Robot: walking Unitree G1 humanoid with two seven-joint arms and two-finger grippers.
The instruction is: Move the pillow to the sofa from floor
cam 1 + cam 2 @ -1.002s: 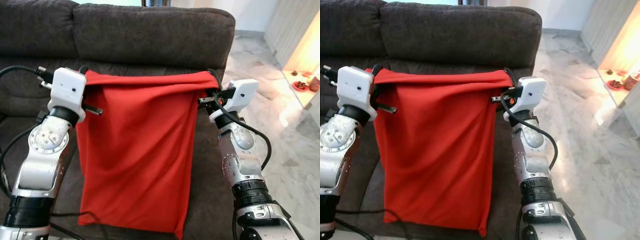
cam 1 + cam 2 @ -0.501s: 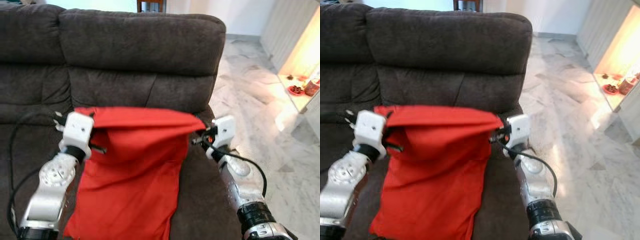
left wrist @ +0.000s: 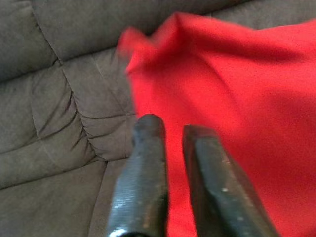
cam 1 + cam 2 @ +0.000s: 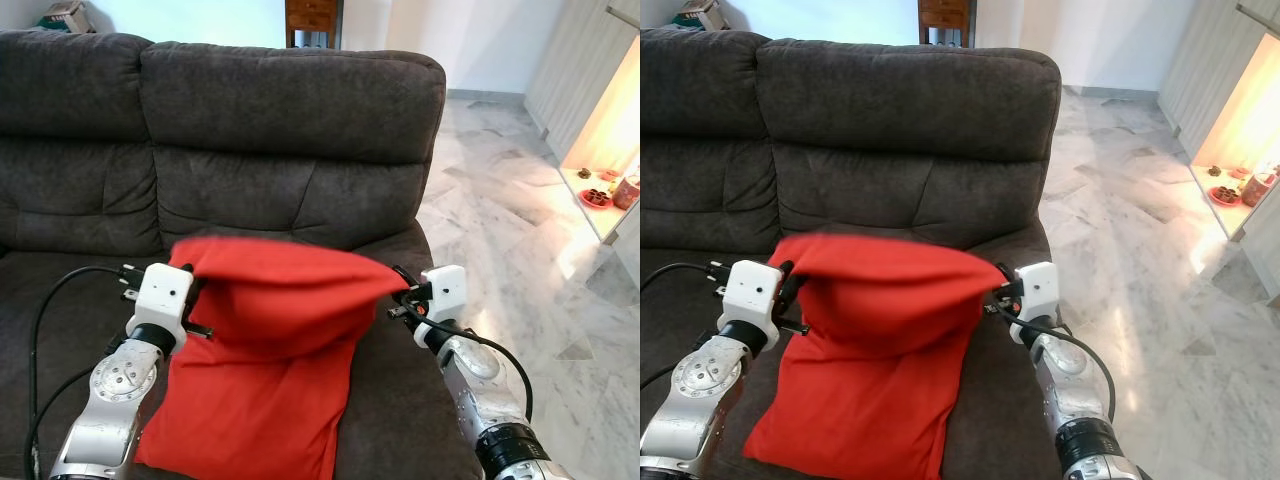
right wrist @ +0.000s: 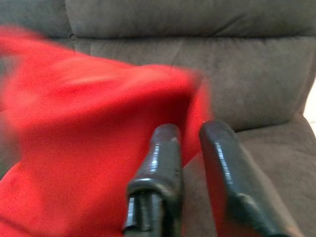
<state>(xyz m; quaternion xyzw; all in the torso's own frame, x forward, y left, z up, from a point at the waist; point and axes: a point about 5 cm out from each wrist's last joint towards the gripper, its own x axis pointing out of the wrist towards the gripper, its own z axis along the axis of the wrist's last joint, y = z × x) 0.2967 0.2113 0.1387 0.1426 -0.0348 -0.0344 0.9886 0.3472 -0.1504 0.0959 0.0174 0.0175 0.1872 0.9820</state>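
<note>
Pillow (image 4: 270,370), red, sags onto the sofa (image 4: 300,130) seat, its top edge falling loose between both arms. Left tool (image 3: 170,148) has let go of the left corner, fingers nearly shut; right tool (image 5: 190,148) has let go of the right corner. Best to draw both arms back.

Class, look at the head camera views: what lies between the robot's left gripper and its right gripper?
The red pillow spans the gap between the left gripper and the right gripper, its lower part resting on the dark sofa, as both eye views show.
</note>
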